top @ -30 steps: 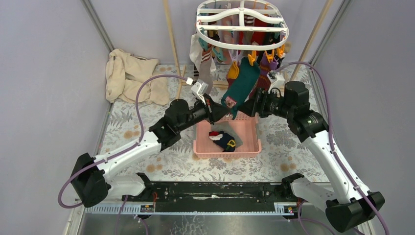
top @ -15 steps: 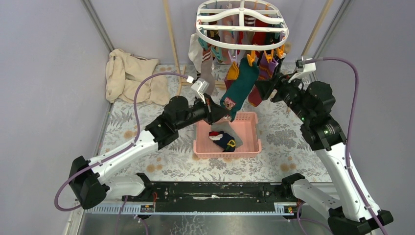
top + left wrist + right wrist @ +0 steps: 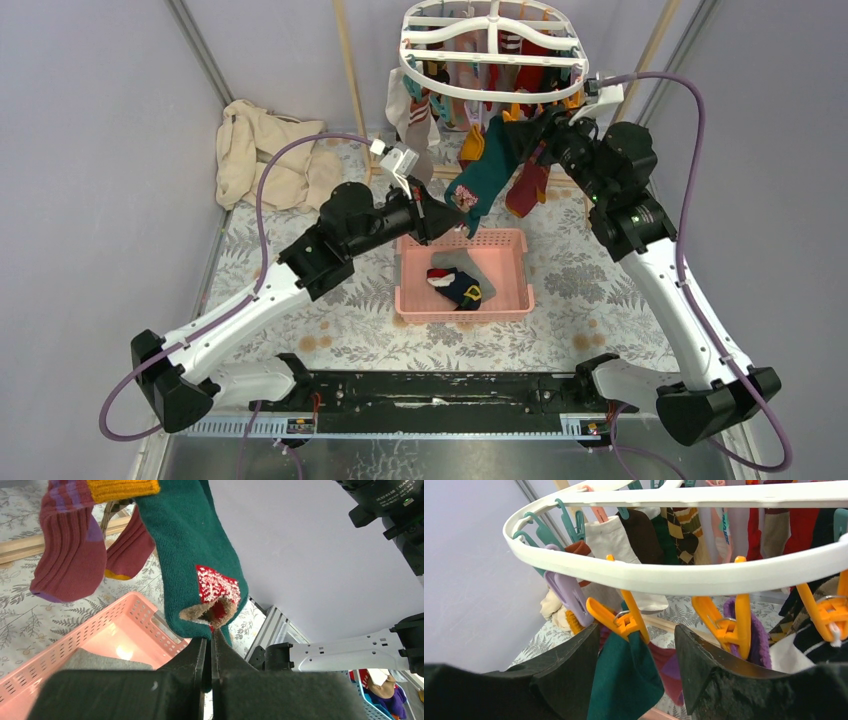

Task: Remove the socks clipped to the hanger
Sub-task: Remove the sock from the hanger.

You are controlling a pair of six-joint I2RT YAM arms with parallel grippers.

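Note:
The white oval hanger [image 3: 494, 92] hangs at the back, with several socks clipped round its rim; it also shows in the right wrist view [image 3: 674, 575]. A green sock [image 3: 488, 170] hangs from an orange clip [image 3: 624, 622]. My left gripper [image 3: 452, 212] is shut on the lower end of this green sock [image 3: 195, 555]. My right gripper [image 3: 532, 128] is open just under the rim, its jaws either side of the orange clip and the green sock's top [image 3: 624, 680]. A maroon sock [image 3: 70, 555] hangs beside the green one.
A pink slotted basket [image 3: 463, 300] on the floral mat holds a dark sock and a grey one. A beige cloth [image 3: 265, 155] lies at the back left. Wooden poles [image 3: 352, 75] stand either side of the hanger. Grey walls close in both sides.
My right arm has swung up from beside the basket to the hanger's rim and now brackets the orange clip. My left gripper has kept its hold on the green sock, rising slightly.

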